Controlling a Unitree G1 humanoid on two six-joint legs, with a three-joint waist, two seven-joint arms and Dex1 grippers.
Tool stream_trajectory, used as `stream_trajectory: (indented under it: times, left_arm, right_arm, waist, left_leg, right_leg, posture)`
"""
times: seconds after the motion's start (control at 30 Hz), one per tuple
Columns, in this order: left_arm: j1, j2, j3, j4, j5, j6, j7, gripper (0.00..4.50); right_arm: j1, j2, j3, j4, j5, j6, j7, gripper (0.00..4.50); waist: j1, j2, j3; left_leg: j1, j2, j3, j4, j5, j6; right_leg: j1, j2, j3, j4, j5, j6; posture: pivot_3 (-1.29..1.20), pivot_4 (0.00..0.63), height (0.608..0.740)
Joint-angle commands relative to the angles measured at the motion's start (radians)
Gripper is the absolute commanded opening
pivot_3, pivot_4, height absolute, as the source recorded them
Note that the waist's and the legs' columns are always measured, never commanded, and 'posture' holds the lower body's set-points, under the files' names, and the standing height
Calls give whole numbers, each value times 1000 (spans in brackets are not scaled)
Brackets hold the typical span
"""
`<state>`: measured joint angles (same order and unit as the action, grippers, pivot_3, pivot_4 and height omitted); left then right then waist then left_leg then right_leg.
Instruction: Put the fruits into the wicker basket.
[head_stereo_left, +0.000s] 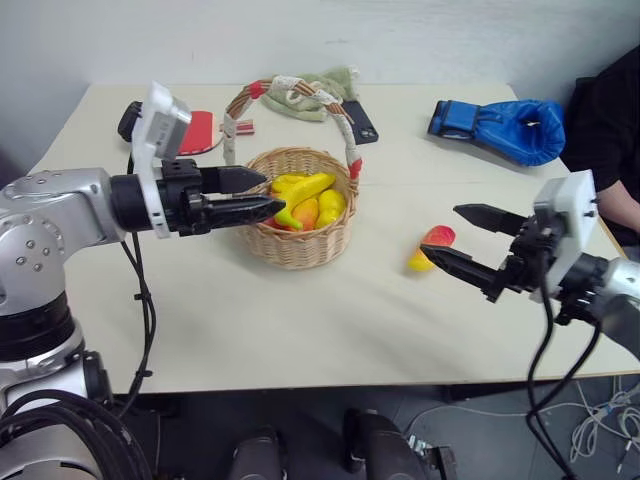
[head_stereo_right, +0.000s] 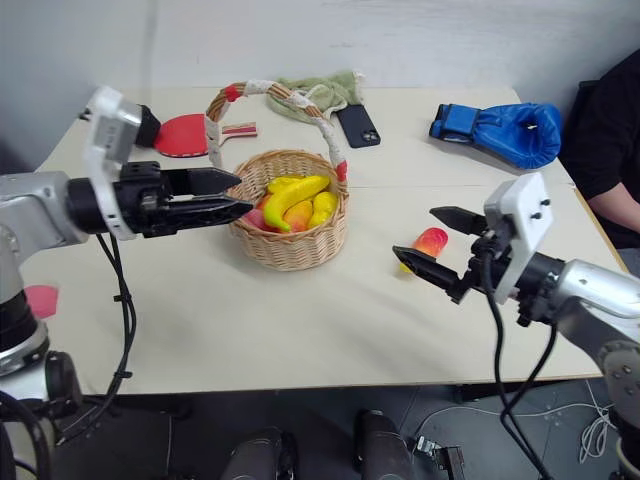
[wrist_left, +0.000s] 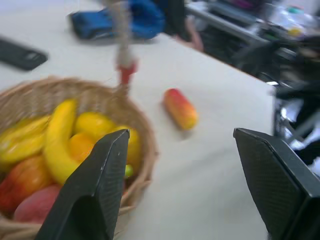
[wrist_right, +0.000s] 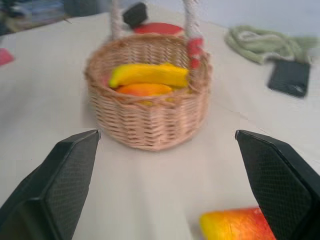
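Reaching in from the left edge of the head view, the left arm lies nearly level across the table (head_stereo_left: 330, 330), its gripper (head_stereo_left: 255, 195) pointing toward frame centre with the tips at the basket (head_stereo_left: 300, 245) rim, above the near left side of the opening. Its two fingers (wrist_left: 95, 185) stand wide apart with nothing between them. The basket sits just left of centre, its arched handle (head_stereo_left: 290, 90) rising toward the upper middle of the frame. Inside it lies the banana (head_stereo_left: 305, 187), curved across the top of the pile, with other yellow, orange and red fruit beneath it. At lower right, the right arm comes in from the frame edge, forearm angled up and inward, its gripper (head_stereo_left: 462, 235) held about level and aimed toward the centre. Its fingers (wrist_right: 55, 185) are spread wide and empty, one tip above and one crossing in front of the mango (head_stereo_left: 432, 247), which lies on the table to the right of the basket, red end toward upper right, apart from both. Toward the top of the frame lie a red paddle (head_stereo_left: 200, 130), a green cloth (head_stereo_left: 325, 90), a black phone (head_stereo_left: 362, 122) and a blue boxing glove (head_stereo_left: 505, 125). A person's dark sleeve (head_stereo_left: 612, 130) shows at the right edge.
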<state>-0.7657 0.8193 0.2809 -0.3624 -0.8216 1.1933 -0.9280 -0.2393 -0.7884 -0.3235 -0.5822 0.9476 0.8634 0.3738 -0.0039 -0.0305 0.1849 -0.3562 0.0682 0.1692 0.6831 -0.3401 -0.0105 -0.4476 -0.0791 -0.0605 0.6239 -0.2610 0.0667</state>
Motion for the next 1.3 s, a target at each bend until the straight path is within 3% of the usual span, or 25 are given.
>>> stream_trajectory:
  times: [0.03, 0.27, 0.4, 0.73, 1.0, 1.13, 1.3]
  left_arm:
    - [24, 40, -68, -49, 30, -185, -131, 4470]
    - [-18, -5, -155, -16, 43, -304, -131, 4470]
    - [-34, -13, -170, -1, 44, -324, -122, 4470]
    - [-36, -13, -184, 4, 43, -347, -100, 4470]
    - [-22, 18, -136, 30, 25, -326, -80, 4500]
    - [36, 72, -45, 47, -22, -277, -77, 4500]
    - [104, 179, 60, 100, -34, -264, -104, 4500]
  right_arm:
    - [-51, 88, 84, 46, -116, 51, -208, 4500]
    - [-194, 332, 153, 241, -349, 137, -539, 4500]
    - [-259, 413, 142, 374, -421, 133, -580, 4500]
    - [-375, 588, 42, 621, -422, 130, -570, 4500]
    - [-333, 541, 80, 380, -371, 219, -451, 2214]
    - [-340, 450, 120, 170, -157, 330, -202, 2110]
    - [-502, 481, 168, 153, 9, 419, -110, 2110]
  waist:
    - [1, 0, 0]
    - [-6, 1, 0]
    - [-10, 1, 0]
    - [-37, 1, 0]
    - [-40, 1, 0]
    - [-40, 2, 1]
    - [-55, 2, 1]
  left_leg:
    - [0, -1, 0, 0, 0, 0]
    - [-4, -1, -1, -1, 1, 1]
    - [-16, -1, 1, 0, 2, 3]
    - [-12, -1, 3, 1, 4, 3]
    - [-14, -1, 2, 0, 4, 2]
    - [-15, -1, 1, -1, 4, 3]
    - [-13, 1, 0, -1, 4, 1]
  right_leg:
    - [0, 0, 1, 0, 0, 0]
    - [-3, 1, 7, 0, 0, 0]
    - [-16, 1, 7, 4, 1, 1]
    - [-15, 2, 7, 4, 2, 2]
    - [-15, 2, 7, 4, 2, 2]
    - [-16, 2, 7, 4, 2, 3]
    - [-16, 5, 7, 4, 1, 2]
  posture:
    - [0, 150, 740]
    - [0, 150, 740]
    - [0, 150, 740]
    - [0, 150, 740]
    - [0, 150, 740]
    - [0, 150, 740]
    - [0, 150, 740]
